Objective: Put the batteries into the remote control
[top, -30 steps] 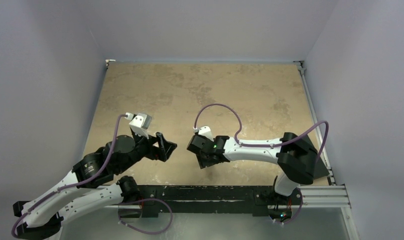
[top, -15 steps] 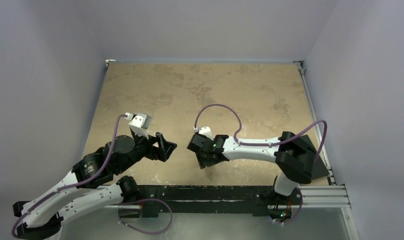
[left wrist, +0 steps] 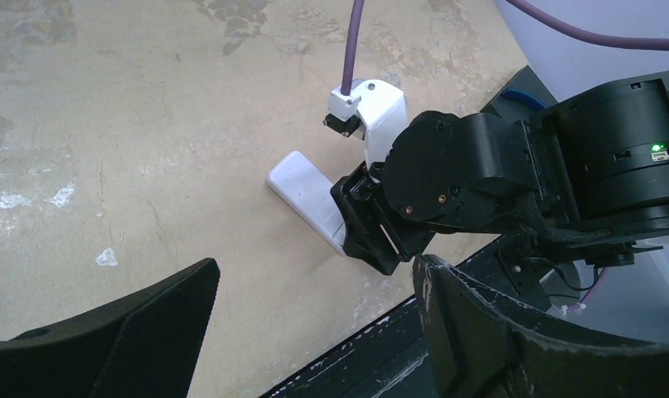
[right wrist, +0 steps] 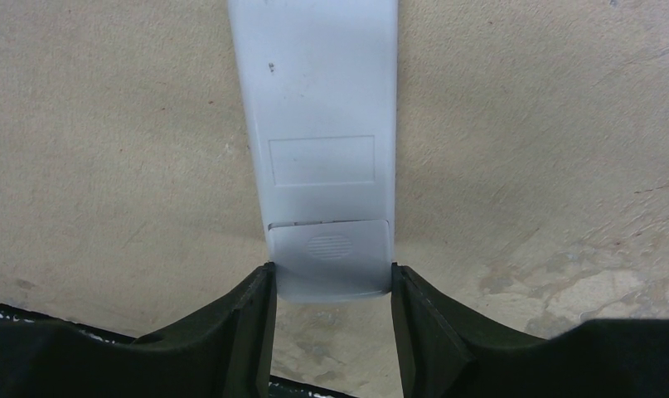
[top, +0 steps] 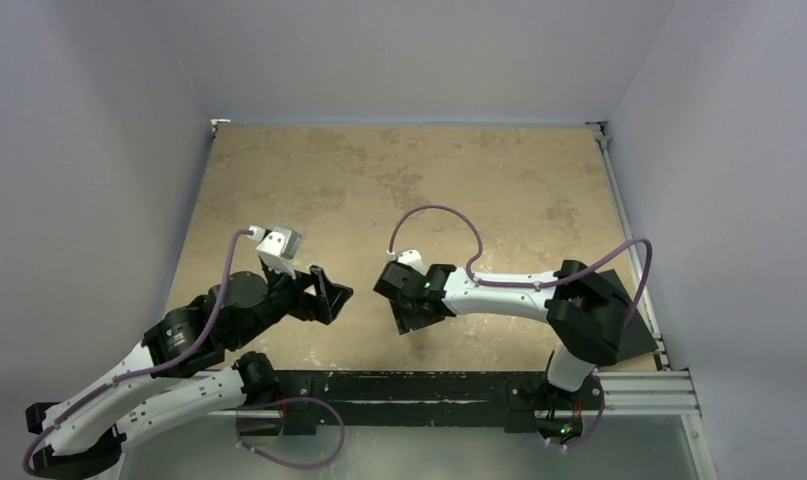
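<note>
Remote gripped back-up, no batteries in sight: loading looks unstarted, or else finished.

My right gripper (right wrist: 329,292) is clamped across the near end of the white rectangular plastic remote control (right wrist: 314,116). It lies plain back up on the mottled beige table (top: 379,180), near the front edge, its small ribbed battery cover (right wrist: 329,259) seated flush. My left gripper (left wrist: 314,282) hangs spread and empty beside it. I see neither battery, so I can't tell whether they're inside.
</note>
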